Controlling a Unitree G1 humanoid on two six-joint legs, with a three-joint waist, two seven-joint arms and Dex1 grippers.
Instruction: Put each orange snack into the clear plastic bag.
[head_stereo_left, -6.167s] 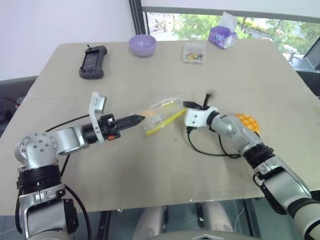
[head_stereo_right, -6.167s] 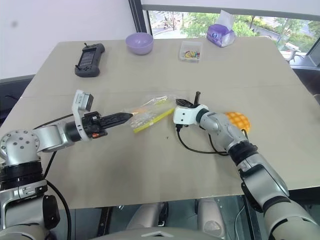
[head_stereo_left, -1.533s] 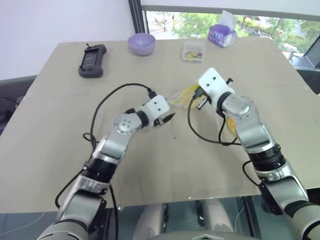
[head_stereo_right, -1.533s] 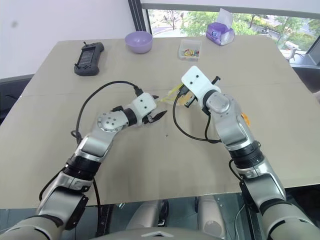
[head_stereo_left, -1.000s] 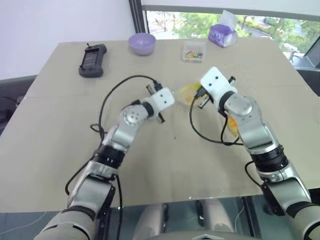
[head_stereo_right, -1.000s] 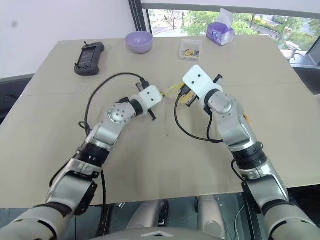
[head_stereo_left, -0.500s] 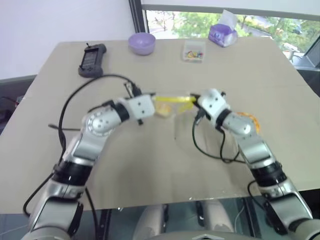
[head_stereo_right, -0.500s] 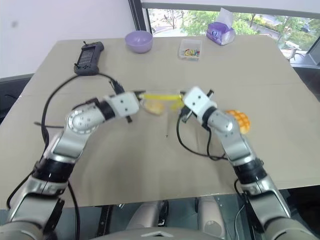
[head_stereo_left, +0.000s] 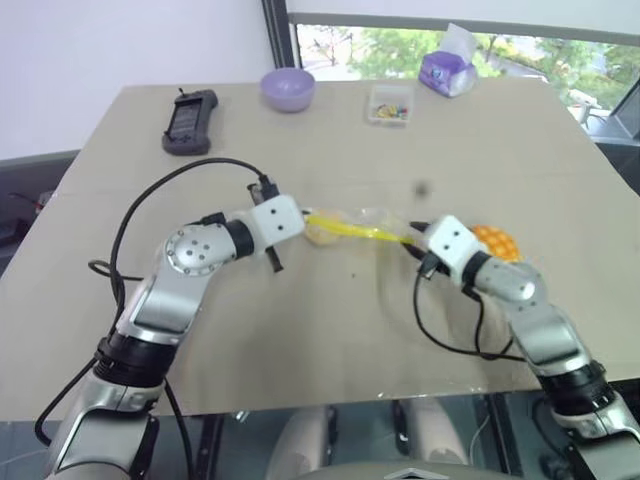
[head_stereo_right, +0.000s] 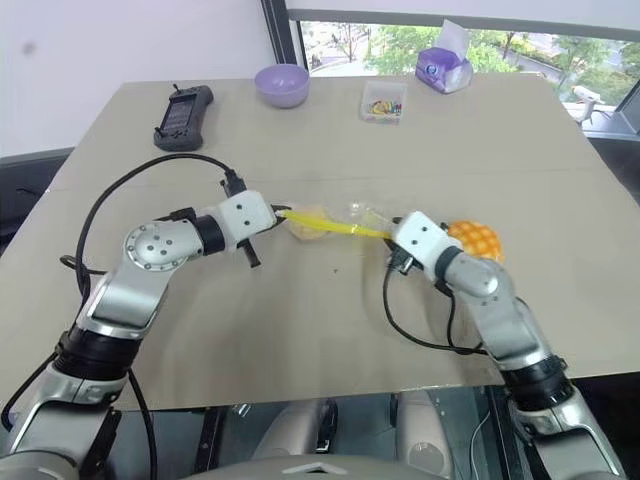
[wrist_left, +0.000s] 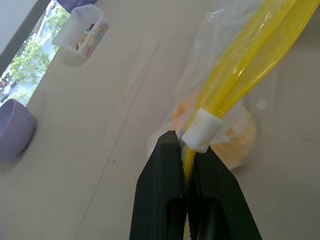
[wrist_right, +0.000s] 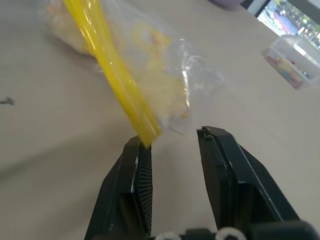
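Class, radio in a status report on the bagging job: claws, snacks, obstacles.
Left claw shut on clear bag's yellow seal. Right claw open at its other end. Small bun bagged; grid-top bun outside, beside right arm.

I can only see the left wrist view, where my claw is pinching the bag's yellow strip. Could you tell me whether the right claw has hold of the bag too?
Observer: No, the right claw is open. The far end of the yellow strip sits by one finger, not clamped.
Operator: Thank you. Where is the second snack, please?
Observer: The grid-topped bun lies on the table outside the bag, just beyond the right arm.
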